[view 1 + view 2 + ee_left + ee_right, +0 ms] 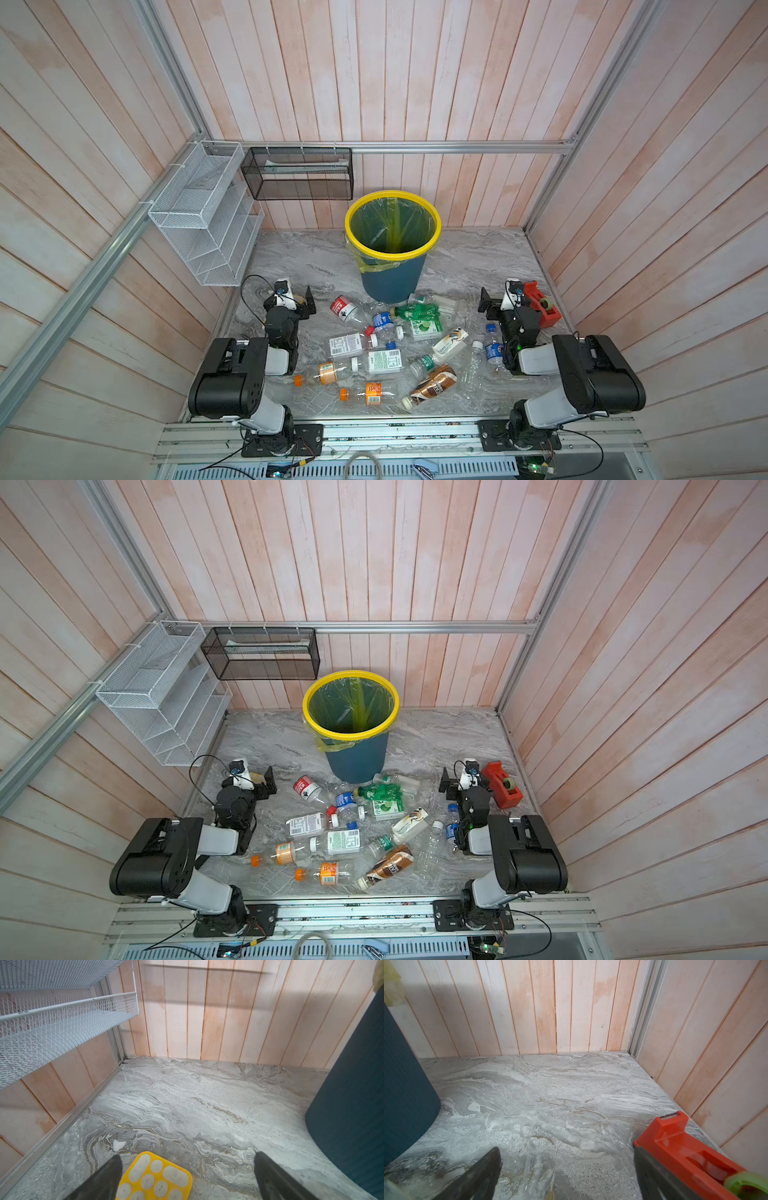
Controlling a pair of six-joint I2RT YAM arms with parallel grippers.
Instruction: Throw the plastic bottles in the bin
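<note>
The bin [392,278] is dark teal with a yellow rim and a bag liner, and stands upright at the middle back of the marble table; it shows in both top views [357,762]. Several plastic bottles lie in front of it between the arms, among them a green one [415,311], a cream one [449,343] and a brown-sleeved one [432,384]. My left gripper [188,1156] is open and empty, low over the table left of the bin wall [353,1105]. My right gripper [566,1148] is open and empty, right of the bin wall [402,1084].
A yellow calculator [153,1178] lies between the left gripper's fingers. A red tape dispenser [685,1151] sits against the right gripper's outer finger. A white wire rack [203,216] and a black mesh basket [299,174] hang on the back-left walls.
</note>
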